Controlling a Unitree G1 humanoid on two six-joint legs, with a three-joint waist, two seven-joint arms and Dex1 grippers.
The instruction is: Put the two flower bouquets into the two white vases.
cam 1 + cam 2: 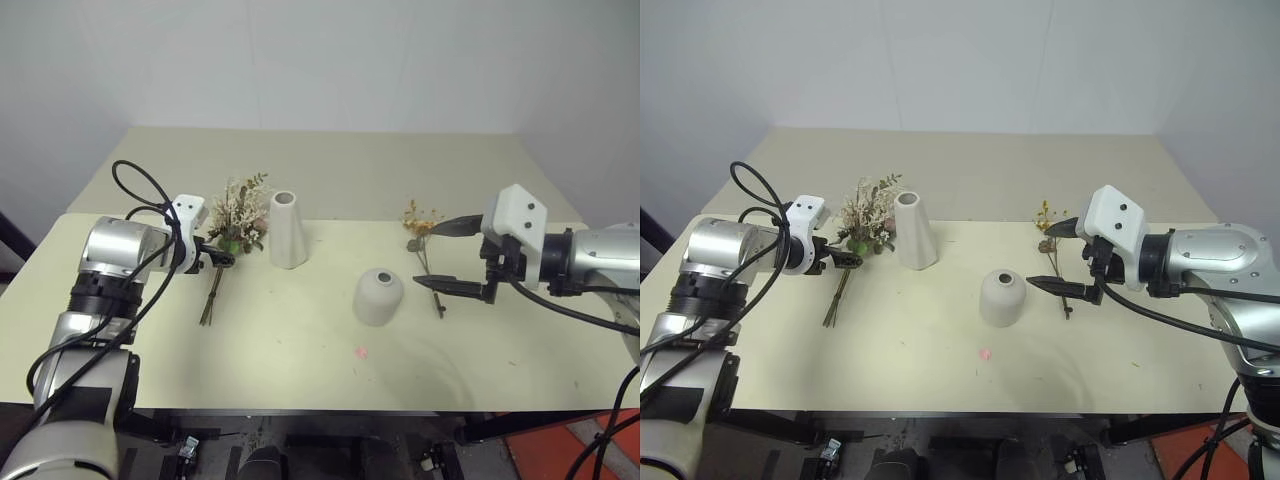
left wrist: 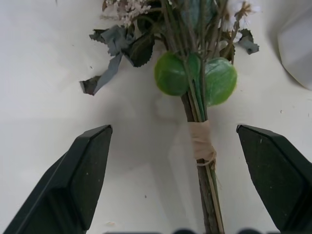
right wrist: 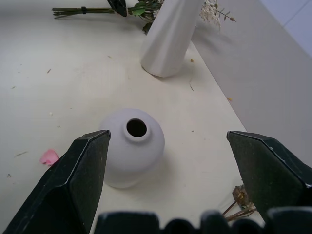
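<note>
Two vases are standing on the cream table point(image 1: 300, 370) in front of me, and two bouquets are lying flat on it, none of them in a grip; the tall tapered vase point(image 1: 287, 230) is standing upright toward the left of centre, and the squat dome vase point(image 1: 379, 296) is sitting nearer me and to its right, its small top hole facing up; the big bushy bouquet point(image 1: 236, 222) is lying just to the left of the tall vase, its cream sprigs and green leaves close against the vase's side and its tied stems trailing back toward me; I am holding my left gripper point(image 1: 212, 255) over those stems with its fingers spread wide, and through the left wrist camera I am seeing the taped binding between the two black fingers point(image 2: 78, 190), with neither finger touching it; the small yellow-orange bouquet point(image 1: 422, 235) is lying to the right of the dome vase, well apart from the bushy one; my right gripper point(image 1: 452, 255) is hovering there, its fingers likewise spread apart, looking toward the dome vase; a small pink petal point(image 1: 361, 353) is lying on the table nearer me than the dome vase.
</note>
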